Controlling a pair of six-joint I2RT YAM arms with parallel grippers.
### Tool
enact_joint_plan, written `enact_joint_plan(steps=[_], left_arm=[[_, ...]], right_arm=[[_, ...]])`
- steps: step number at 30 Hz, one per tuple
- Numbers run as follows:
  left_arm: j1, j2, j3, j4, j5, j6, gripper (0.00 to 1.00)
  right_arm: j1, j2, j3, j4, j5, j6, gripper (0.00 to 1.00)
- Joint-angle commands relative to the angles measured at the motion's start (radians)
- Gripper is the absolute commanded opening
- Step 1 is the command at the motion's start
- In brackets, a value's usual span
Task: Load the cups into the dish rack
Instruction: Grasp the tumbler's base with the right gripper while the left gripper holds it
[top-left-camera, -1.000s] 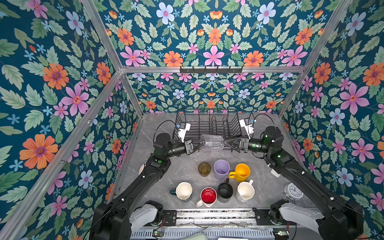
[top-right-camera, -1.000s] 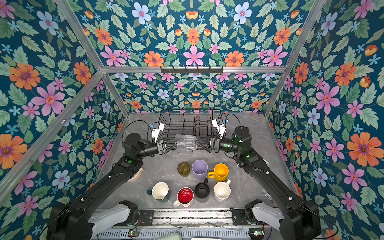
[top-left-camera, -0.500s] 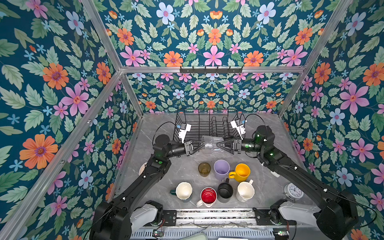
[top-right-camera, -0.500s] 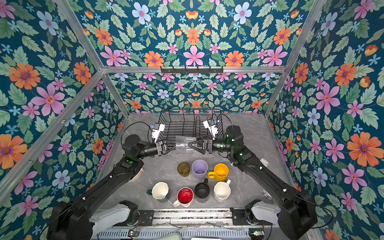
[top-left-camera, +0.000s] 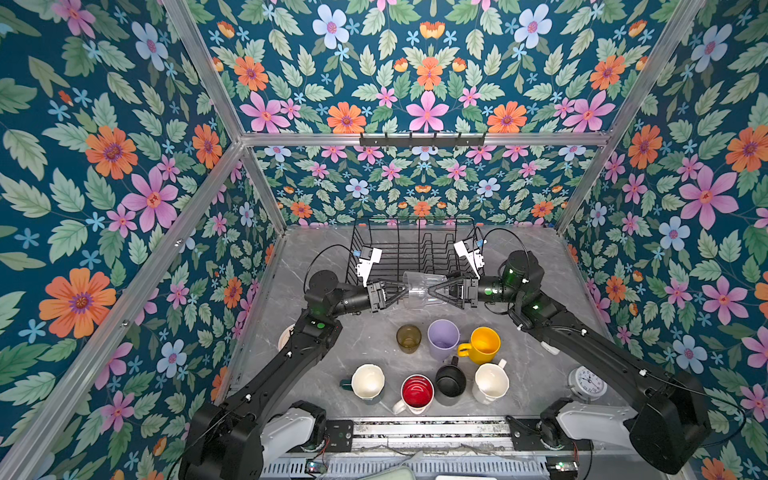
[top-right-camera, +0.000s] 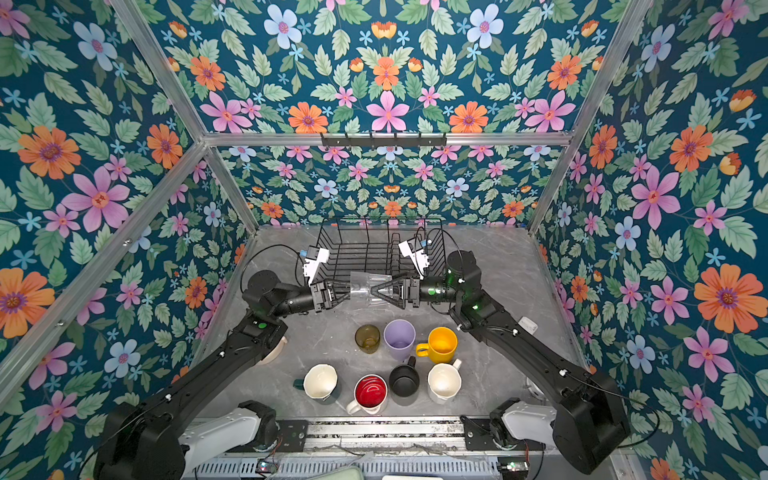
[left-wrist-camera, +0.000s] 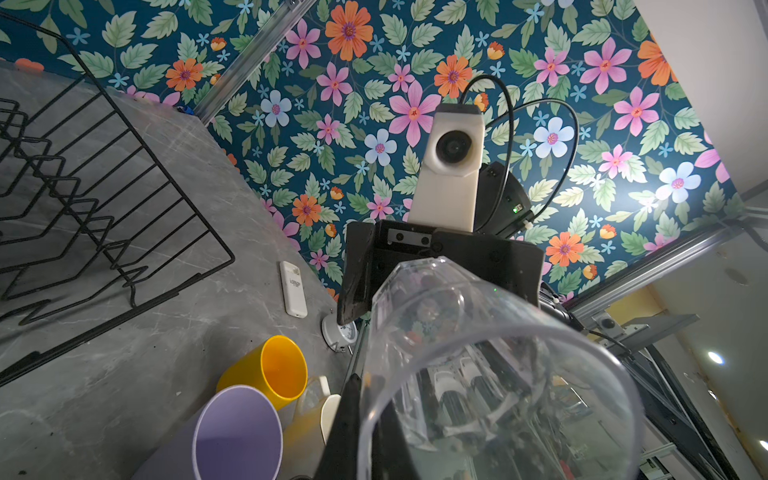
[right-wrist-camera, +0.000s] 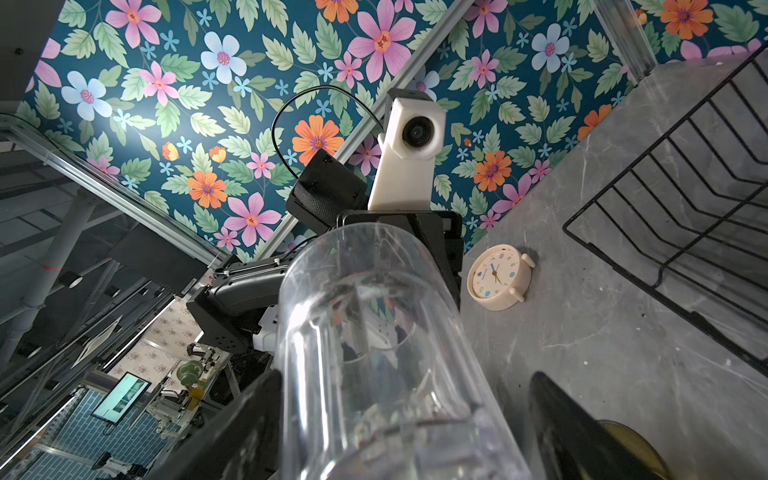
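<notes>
The left fingers (top-left-camera: 399, 291) are pinched shut on the wall of the glass (top-left-camera: 417, 279) at its open rim, so it hangs on its side in the air with its base pointing right. The right fingers (top-left-camera: 441, 290) stand wide apart around that base end, one on each side. The right wrist view shows a gap beside the glass, so they grip nothing yet. This reads as a hand-over: a rim pinch is probably too thin for setting the glass down well, and a hold across the body would let the right arm turn it mouth down. The glass hangs just near of the rack (top-left-camera: 415, 245), which sits far and central on the table (top-left-camera: 374, 332) and holds no cups. Its near wall and upright loops must be cleared on the way in. Nearer stand the olive tumbler (top-left-camera: 408, 337), lilac tumbler (top-left-camera: 443, 344) and yellow mug (top-left-camera: 482, 345) in a row. Nearer again are the green-handled mug (top-left-camera: 368, 382), red-lined mug (top-left-camera: 417, 392), black mug (top-left-camera: 450, 380) and cream mug (top-left-camera: 491, 382), all well apart from the rack. A white clock (top-left-camera: 587, 382) stands near right, a cream clock (right-wrist-camera: 496, 276) sits left by the left arm (top-left-camera: 291, 365), and a remote (left-wrist-camera: 293, 289) lies right.
</notes>
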Motion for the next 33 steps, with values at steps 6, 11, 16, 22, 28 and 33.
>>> enact_joint_plan(steps=[6,11,16,22,28,33], left_arm=[[0.000,-0.001,0.000,0.086,0.029,-0.017,0.00],[0.000,0.005,0.002,0.091,0.024,-0.018,0.00],[0.000,0.013,0.004,0.120,0.025,-0.035,0.00],[0.000,0.018,0.005,0.143,0.018,-0.047,0.00],[0.000,0.022,0.006,0.154,0.013,-0.055,0.00],[0.001,0.025,0.008,0.156,0.005,-0.056,0.00]], right_arm=[[0.019,0.020,0.011,0.013,-0.013,-0.005,0.85],[0.027,0.031,0.015,0.008,-0.018,-0.002,0.76],[0.027,0.030,0.009,-0.004,-0.014,0.000,0.65],[0.028,0.024,-0.001,-0.020,0.005,0.003,0.60],[0.027,0.025,0.003,-0.039,0.026,0.021,0.38],[0.028,0.041,0.041,-0.056,0.038,0.076,0.13]])
